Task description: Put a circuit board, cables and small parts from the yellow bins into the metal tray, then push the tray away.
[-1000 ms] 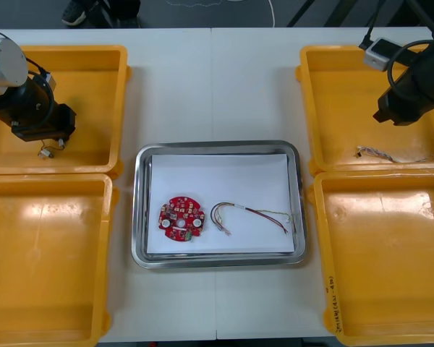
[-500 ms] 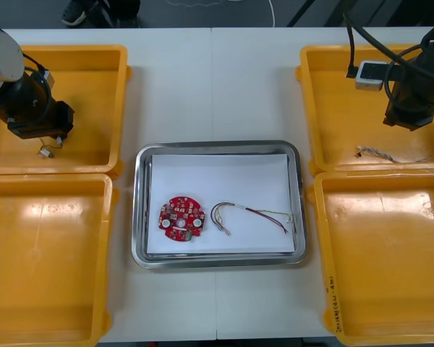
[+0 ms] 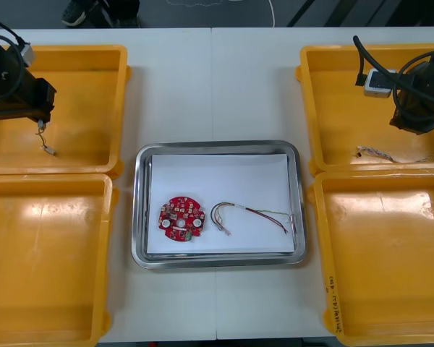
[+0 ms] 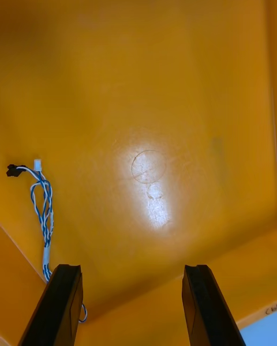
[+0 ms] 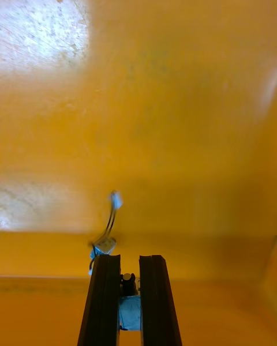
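Yellow far-left bin (image 3: 87, 58): my left gripper (image 5: 129, 260) has lifted and pulled outward since a second ago, clenched on a small white connector (image 5: 127, 281) whose wires (image 5: 109, 222) dangle beneath. My right gripper (image 4: 134, 272), fingers released, has shifted over the far-right bin (image 3: 333, 52), near the blue and white cable (image 4: 44, 205).

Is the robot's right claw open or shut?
Open: on the right gripper, the fingers stand wide apart over a yellow bin, gripping nothing.
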Controlling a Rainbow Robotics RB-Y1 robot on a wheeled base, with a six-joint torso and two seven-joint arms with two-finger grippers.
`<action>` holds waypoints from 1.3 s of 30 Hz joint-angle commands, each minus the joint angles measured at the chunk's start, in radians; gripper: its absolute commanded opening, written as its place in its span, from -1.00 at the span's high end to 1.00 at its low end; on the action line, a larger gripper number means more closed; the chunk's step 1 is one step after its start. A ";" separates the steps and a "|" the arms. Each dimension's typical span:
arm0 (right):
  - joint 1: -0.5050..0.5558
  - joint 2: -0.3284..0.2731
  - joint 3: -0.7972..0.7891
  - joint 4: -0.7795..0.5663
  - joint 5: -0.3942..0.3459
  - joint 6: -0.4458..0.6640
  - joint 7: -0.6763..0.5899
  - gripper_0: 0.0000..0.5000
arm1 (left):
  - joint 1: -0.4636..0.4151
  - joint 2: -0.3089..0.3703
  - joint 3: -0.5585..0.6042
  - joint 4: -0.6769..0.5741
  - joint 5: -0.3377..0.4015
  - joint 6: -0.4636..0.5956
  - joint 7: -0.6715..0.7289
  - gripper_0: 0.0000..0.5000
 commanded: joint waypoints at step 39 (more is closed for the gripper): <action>-0.066 -0.047 0.205 0.253 -0.119 -0.252 0.051 -1.00 | 0.000 0.213 0.121 -0.387 0.293 0.242 0.316 1.00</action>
